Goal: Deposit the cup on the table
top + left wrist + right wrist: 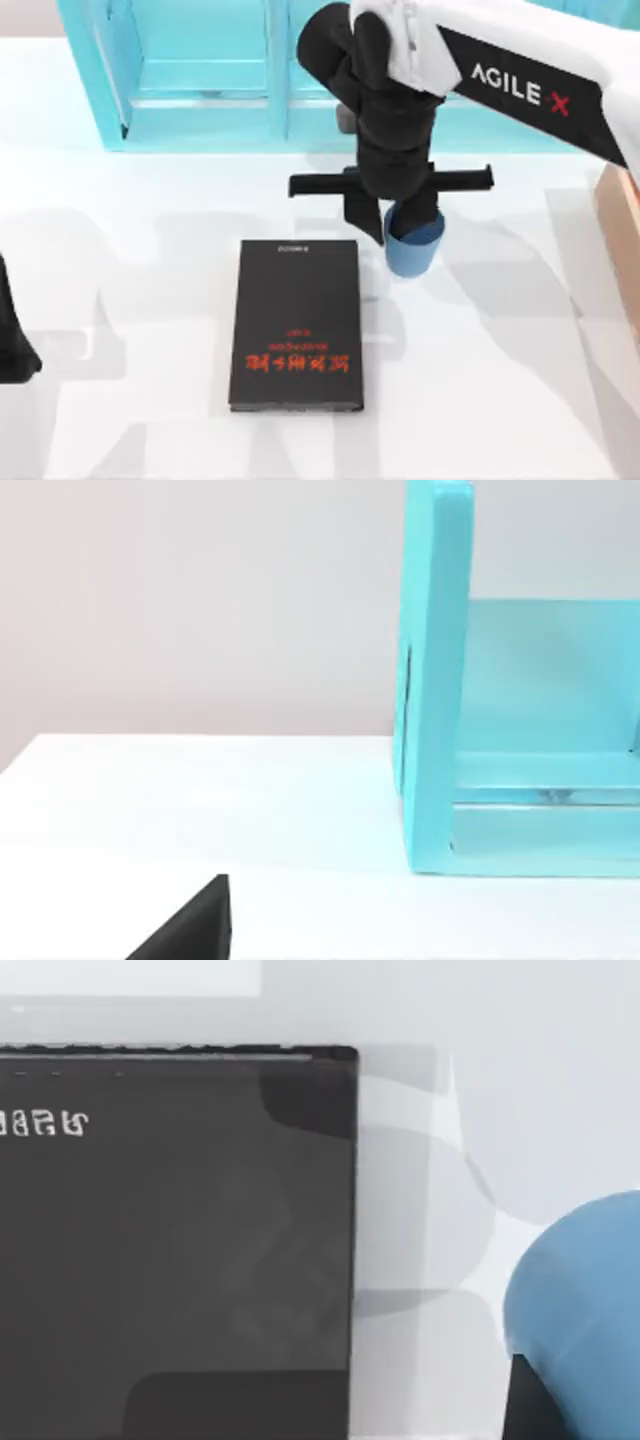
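The blue cup (413,250) stands upright just right of the black book's far right corner, over the white table (520,400). My right gripper (392,218) comes down from above and is shut on the cup's rim, one finger inside and one outside. In the right wrist view the cup (585,1290) is beside a dark finger (535,1405), with table (560,1080) around it. I cannot tell whether the cup's base touches the table. My left arm (12,340) is parked at the table's left edge.
A black book with red lettering (296,325) lies flat in the middle of the table, its corner close to the cup (200,1230). A turquoise shelf unit (200,90) lines the back edge (435,680). A brown object (622,240) sits at the right edge.
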Action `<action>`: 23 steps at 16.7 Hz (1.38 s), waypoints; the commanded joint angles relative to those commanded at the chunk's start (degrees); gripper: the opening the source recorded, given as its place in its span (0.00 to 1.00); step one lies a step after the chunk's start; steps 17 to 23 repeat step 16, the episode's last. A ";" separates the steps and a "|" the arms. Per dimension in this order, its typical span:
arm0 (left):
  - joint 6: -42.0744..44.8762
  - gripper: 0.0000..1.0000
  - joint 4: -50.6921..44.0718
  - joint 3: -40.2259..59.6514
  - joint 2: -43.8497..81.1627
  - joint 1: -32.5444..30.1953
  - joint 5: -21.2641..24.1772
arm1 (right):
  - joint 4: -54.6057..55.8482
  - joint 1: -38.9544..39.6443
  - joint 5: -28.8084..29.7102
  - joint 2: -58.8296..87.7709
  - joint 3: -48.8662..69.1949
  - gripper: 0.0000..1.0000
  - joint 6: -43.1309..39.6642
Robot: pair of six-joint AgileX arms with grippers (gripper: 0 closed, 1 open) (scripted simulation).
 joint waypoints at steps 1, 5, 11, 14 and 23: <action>0.00 1.00 0.00 0.00 0.00 0.00 0.00 | 0.00 0.00 0.00 0.00 0.00 0.30 0.00; 0.00 1.00 0.00 0.00 0.00 0.00 0.00 | 0.00 0.00 0.00 0.00 0.00 0.60 0.00; 0.00 1.00 0.00 0.00 0.00 0.00 0.00 | 0.00 0.00 0.00 0.00 0.00 1.00 0.00; 0.00 1.00 0.00 0.00 0.00 0.00 0.00 | 0.00 0.00 0.00 0.00 0.00 1.00 0.00; 0.00 1.00 0.00 0.00 0.00 0.00 0.00 | 0.00 0.00 0.00 0.00 0.00 1.00 0.00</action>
